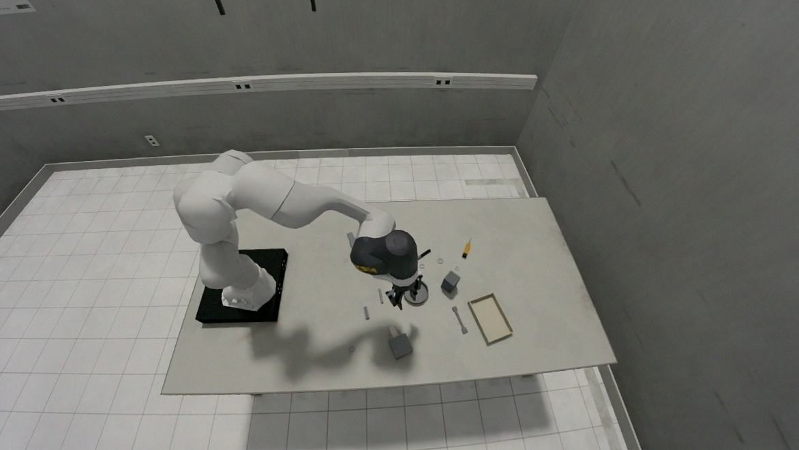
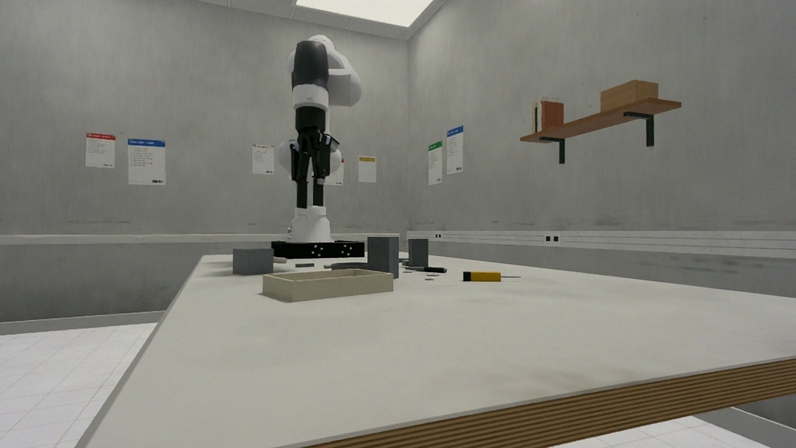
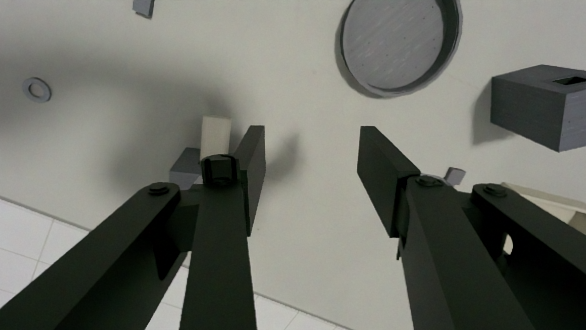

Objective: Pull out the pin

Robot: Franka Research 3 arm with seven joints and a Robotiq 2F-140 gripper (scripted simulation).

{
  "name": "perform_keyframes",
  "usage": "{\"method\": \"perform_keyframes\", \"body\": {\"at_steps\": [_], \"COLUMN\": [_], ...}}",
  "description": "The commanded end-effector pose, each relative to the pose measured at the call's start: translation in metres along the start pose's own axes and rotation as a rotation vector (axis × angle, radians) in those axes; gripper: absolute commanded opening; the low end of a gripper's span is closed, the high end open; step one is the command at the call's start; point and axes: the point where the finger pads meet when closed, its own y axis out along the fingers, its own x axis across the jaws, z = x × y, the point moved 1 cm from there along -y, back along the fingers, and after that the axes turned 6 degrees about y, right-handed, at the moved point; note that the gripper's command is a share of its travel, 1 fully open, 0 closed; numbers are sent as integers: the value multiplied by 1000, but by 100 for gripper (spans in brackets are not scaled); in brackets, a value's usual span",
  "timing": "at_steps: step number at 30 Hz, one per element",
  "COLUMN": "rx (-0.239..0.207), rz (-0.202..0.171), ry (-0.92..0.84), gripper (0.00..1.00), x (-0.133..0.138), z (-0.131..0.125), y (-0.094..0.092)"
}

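A pale cream pin [image 1: 393, 331] [image 3: 216, 131] sticks out of the side of a grey block [image 1: 401, 346] [image 2: 252, 260] [image 3: 183, 173] near the table's front edge. In the wrist view my left finger hides part of the block. My gripper [image 1: 397, 301] [image 2: 310, 203] [image 3: 311, 149] hangs high above the table, fingers pointing down. It is beside the pin's block, between it and a round grey disc [image 1: 419, 294] [image 3: 397, 42]. The fingers stand partly apart with only bare table between them.
A second grey block [image 1: 450, 280] [image 2: 383, 254] [image 3: 540, 105] with a square hole stands right of the disc. A cream tray [image 1: 502, 313] [image 2: 328, 286], a small wrench [image 1: 459, 319], a yellow screwdriver [image 1: 465, 248] [image 2: 482, 275] and a washer [image 3: 36, 90] lie on the table.
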Motion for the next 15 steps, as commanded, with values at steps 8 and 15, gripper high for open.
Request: {"method": "perform_keyframes", "body": {"at_steps": [8,15], "rx": [3,11], "rz": [7,17], "ry": [6,9], "gripper": [41,41], "x": [-3,-6], "z": [-1,0], "y": [4,9]}}
